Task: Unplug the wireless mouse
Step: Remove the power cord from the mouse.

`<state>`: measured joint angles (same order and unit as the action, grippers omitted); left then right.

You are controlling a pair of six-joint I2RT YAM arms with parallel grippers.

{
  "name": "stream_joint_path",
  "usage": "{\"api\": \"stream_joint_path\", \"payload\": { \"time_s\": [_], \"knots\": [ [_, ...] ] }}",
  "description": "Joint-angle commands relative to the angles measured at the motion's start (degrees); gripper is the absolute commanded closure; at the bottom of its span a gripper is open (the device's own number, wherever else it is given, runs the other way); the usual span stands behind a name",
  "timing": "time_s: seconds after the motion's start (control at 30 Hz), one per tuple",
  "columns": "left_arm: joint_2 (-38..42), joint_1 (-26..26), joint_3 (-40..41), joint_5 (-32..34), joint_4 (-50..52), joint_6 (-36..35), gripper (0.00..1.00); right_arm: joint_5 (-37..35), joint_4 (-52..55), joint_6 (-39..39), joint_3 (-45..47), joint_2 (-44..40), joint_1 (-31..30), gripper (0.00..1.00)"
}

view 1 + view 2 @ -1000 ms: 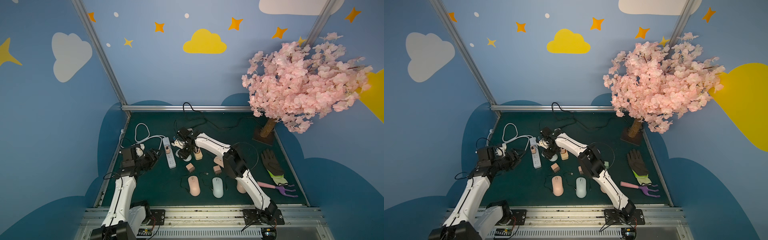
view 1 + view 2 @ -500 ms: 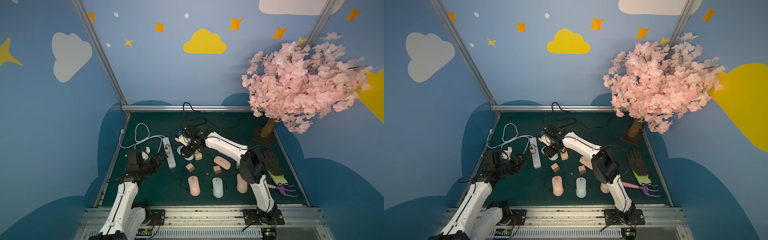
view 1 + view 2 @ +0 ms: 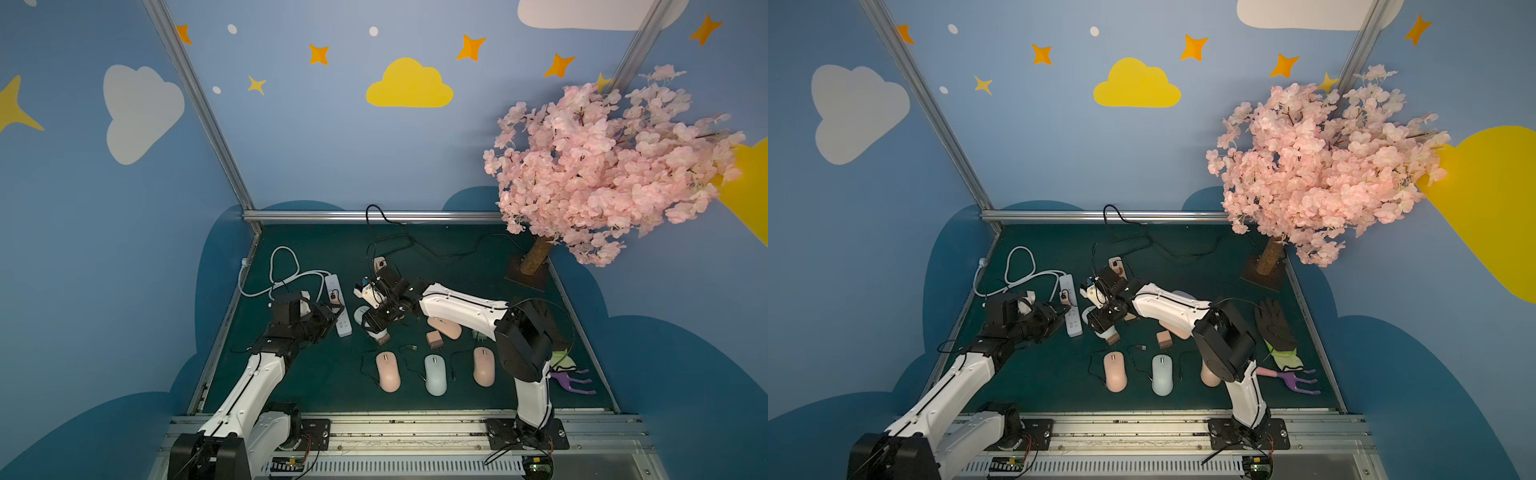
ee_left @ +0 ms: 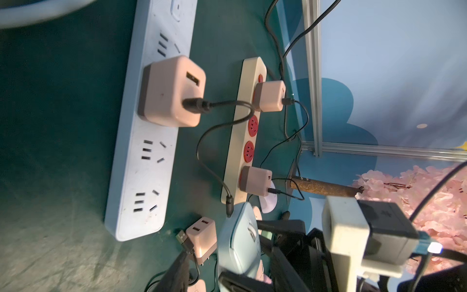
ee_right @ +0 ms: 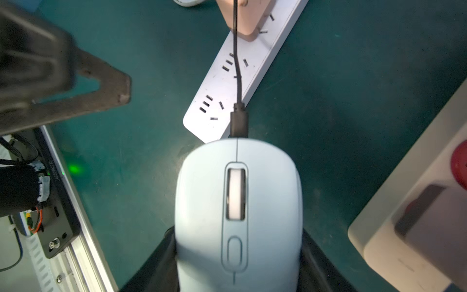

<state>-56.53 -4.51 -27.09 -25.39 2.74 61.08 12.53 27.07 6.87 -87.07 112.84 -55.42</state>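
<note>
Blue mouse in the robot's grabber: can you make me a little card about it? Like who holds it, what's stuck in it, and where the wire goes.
Thing: light blue mouse
Held by: right gripper, jaws closed on its sides
Plugged into its front: black cable
Cable goes to: pink charger on the white power strip
Unplugged yet: no
</note>
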Motion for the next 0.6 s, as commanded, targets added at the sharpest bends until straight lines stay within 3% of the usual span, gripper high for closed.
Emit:
{"api": "stream_joint_path", "payload": {
  "time_s": [0.0,0.33,0.57],
  "knots": [
    [-1.18,-1.85,0.28,3.6,-3.88,3.73,0.49,0.46,-7.54,2.67,2.5,-4.42,-0.87,0.81],
    [-7.27,-2.61,-0.3,4.49,-10.92,8.48,0.51,1.17,-8.28,2.92,4.01,-5.74,-2.23,0.81],
    [-11.48,-2.62,-1.71,3.83,-13.42,9.41,0.62,1.18,-7.92,2.77,4.68,-6.48,-2.83,0.82]
  ]
}}
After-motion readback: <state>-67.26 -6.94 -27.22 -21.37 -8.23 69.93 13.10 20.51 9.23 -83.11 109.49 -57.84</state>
